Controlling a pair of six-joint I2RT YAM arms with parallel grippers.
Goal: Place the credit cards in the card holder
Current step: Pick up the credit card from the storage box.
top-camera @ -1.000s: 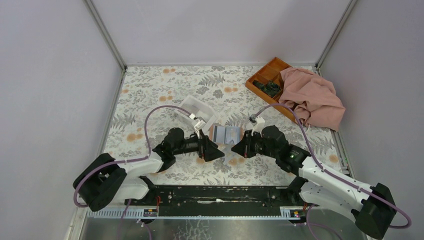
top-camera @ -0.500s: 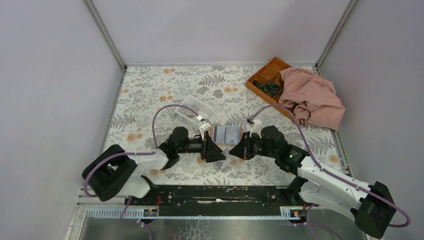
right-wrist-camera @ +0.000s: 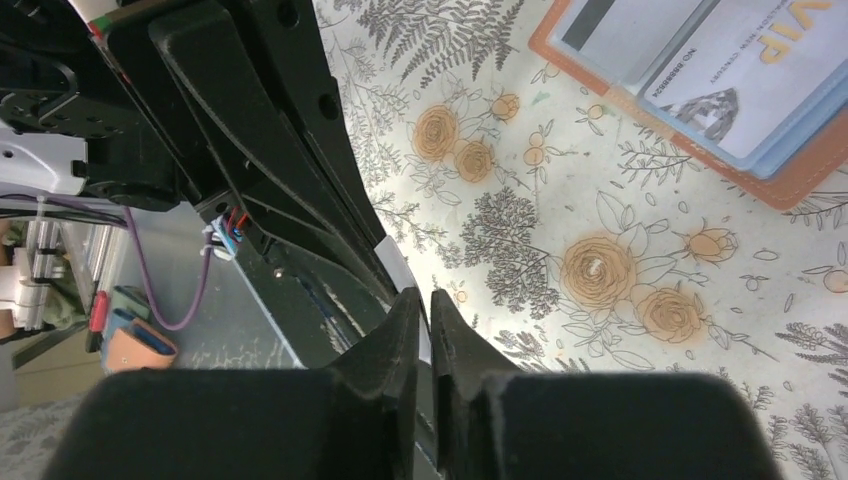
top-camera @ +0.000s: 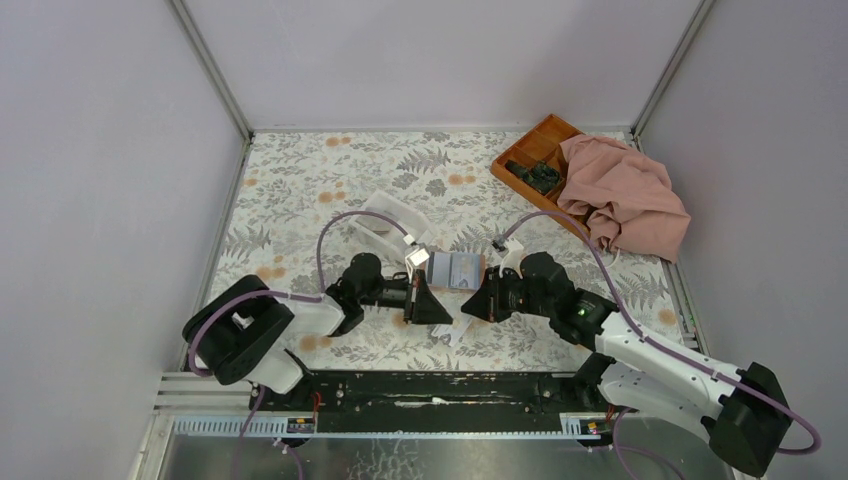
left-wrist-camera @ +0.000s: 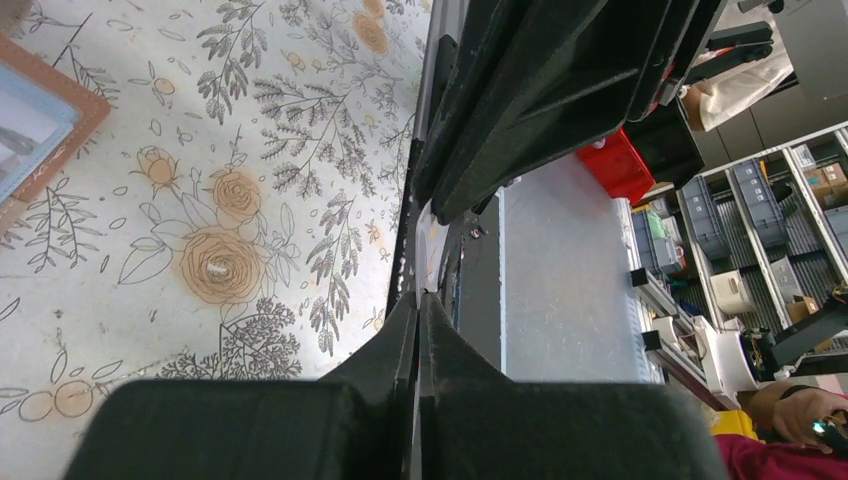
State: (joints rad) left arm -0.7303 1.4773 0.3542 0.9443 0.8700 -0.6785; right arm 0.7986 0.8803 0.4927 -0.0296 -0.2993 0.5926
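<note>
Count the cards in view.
3, one held up between the grippers and two side by side on the open holder: the striped card at the top of the right wrist view, and the VIP card to its right. Others may be hidden beneath them.

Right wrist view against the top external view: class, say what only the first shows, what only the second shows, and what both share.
Only the right wrist view: the print on the credit cards, including "VIP", and the right claw with its fingers slightly apart. Only the top external view: the white box, the orange tray and the pink cloth. Both: the open card holder with the cards on its open face, lying on the floral table cover.
</note>
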